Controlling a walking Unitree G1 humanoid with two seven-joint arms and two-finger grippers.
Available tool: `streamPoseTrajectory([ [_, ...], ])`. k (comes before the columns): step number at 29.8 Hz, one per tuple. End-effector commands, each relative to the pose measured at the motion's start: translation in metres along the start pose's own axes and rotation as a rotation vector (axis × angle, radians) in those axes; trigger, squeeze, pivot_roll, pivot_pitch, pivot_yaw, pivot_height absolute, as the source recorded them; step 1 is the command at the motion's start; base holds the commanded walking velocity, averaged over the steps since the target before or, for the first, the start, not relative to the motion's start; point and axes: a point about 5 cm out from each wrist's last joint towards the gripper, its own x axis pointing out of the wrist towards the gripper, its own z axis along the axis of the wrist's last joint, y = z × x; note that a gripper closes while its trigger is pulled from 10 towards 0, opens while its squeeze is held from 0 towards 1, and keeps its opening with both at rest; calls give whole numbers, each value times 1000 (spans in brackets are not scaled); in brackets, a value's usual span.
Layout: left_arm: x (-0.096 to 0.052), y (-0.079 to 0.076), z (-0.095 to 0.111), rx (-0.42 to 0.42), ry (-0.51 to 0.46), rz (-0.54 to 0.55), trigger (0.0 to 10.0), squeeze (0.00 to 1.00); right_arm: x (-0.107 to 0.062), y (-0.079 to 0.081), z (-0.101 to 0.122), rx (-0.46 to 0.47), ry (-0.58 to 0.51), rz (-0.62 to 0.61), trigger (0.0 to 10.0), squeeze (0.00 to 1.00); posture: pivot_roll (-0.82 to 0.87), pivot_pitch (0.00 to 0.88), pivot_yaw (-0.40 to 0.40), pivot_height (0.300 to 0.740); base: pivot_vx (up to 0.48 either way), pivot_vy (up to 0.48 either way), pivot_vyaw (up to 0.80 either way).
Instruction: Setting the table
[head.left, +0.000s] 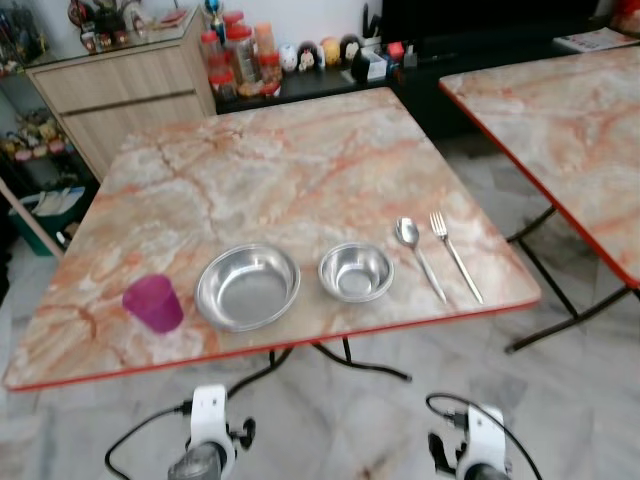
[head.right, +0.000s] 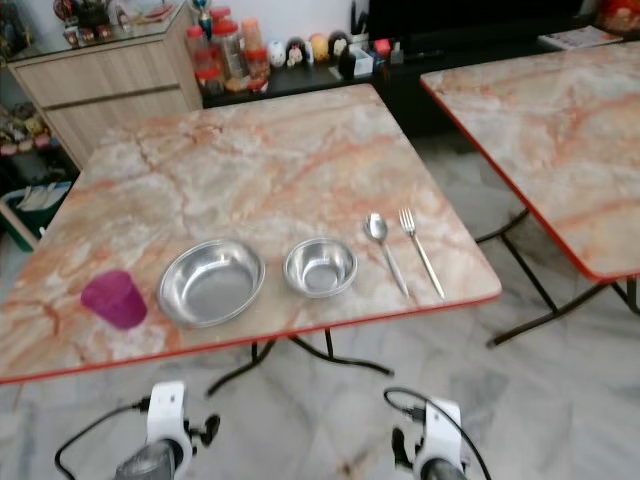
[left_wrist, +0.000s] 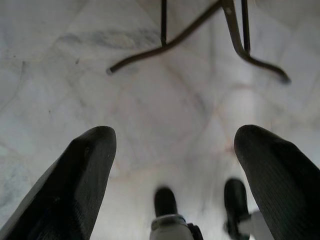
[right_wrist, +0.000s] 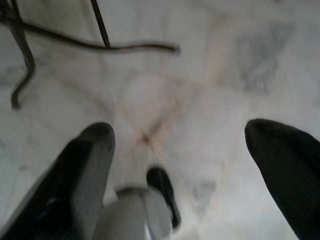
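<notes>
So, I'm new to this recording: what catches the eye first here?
A row along the near edge of the marbled orange table: pink plastic cup, large steel bowl, small steel bowl, metal spoon and metal fork. Both grippers, left and right, hang open over the floor.

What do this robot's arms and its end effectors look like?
Each arm ends in a white wrist block, left arm and right arm, with looping black cables. The left end effector and right end effector each have two long, black, rounded fingers.
</notes>
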Motion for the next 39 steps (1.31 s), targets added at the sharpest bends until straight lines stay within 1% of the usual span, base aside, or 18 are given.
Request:
streamPoseTrajectory([
  [1, -4, 14, -9, -9, 16, 43, 10000, 0, 0, 9, -7, 10, 21, 19, 10000, 0, -191, 0, 69, 740, 0, 0, 0],
  [3, -6, 18, -11, -19, 6, 54, 10000, 0, -1, 8, -8, 8, 23, 18, 10000, 0, -186, 0, 67, 740, 0, 0, 0],
  [6, -6, 18, -11, -21, 4, 56, 10000, 0, -1, 8, -9, 7, 24, 18, 10000, 0, -186, 0, 67, 740, 0, 0, 0],
  [11, -18, 34, -26, -71, -67, 88, 10000, 0, -2, 7, -13, -12, 38, 23, 10000, 0, -158, 0, 61, 740, 0, 0, 0],
  [13, -20, 37, -27, -78, -85, 98, 10000, 0, -2, 7, -14, -14, 40, 24, 10000, 0, -140, 0, 58, 740, 0, 0, 0],
  [16, -23, 42, -22, -65, -150, 103, 10000, 0, -2, 8, -15, -22, 45, 27, 10000, 0, -140, 0, 58, 740, 0, 0, 0],
  [17, -23, 42, -22, -65, -150, 103, 10000, 0, -2, 8, -15, -22, 45, 27, 10000, 0, -140, 0, 58, 740, 0, 0, 0],
  [18, -23, 42, -18, -63, -181, 99, 10000, 0, -2, 8, -15, -25, 47, 28, 10000, 0, -140, 0, 58, 740, 0, 0, 0],
  [20, -26, 44, -9, -70, -264, 93, 10000, 0, -2, 8, -17, -41, 53, 30, 10000, 0, -110, 0, 48, 740, 0, 0, 0],
  [22, -32, 46, 4, -75, -387, 79, 10000, 0, -2, 8, -17, -54, 57, 33, 10000, 0, -110, 0, 48, 740, 0, 0, 0],
  [25, -39, 45, 12, -63, -467, 74, 10000, 0, -2, 9, -18, -63, 60, 37, 10000, 0, -110, 0, 48, 740, 0, 0, 0],
  [27, -47, 44, 16, -69, -523, 71, 10000, 0, -2, 9, -18, -64, 60, 39, 10000, 0, -110, 0, 48, 740, 0, 0, 0],
  [28, -51, 44, 18, -70, -542, 71, 10000, 0, -2, 10, -18, -65, 61, 40, 10000, 0, -67, 0, 43, 740, 0, 0, 0],
  [31, -63, 44, 18, -68, -585, 72, 10000, 0, -2, 11, -17, -68, 61, 44, 10000, 0, -67, 0, 43, 740, 0, 0, 0],
  [32, -63, 44, 18, -68, -585, 72, 10000, 0, -2, 11, -17, -68, 61, 44, 10000, 0, -67, 0, 43, 740, 0, 0, 0],
  [33, -68, 44, 16, -69, -591, 73, 10000, 0, -2, 12, -17, -70, 61, 46, 10000, 0, -67, 0, 43, 740, 0, 0, 0],
  [36, -77, 46, 12, -69, -597, 90, 10000, 0, -2, 13, -18, -74, 63, 51, 10000, 0, -46, 0, 43, 740, 0, 0, 0],
  [39, -83, 48, 13, -71, -610, 107, 10000, 0, -2, 14, -18, -77, 64, 54, 10000, 0, -40, 0, 42, 740, 0, 0, 0],
])
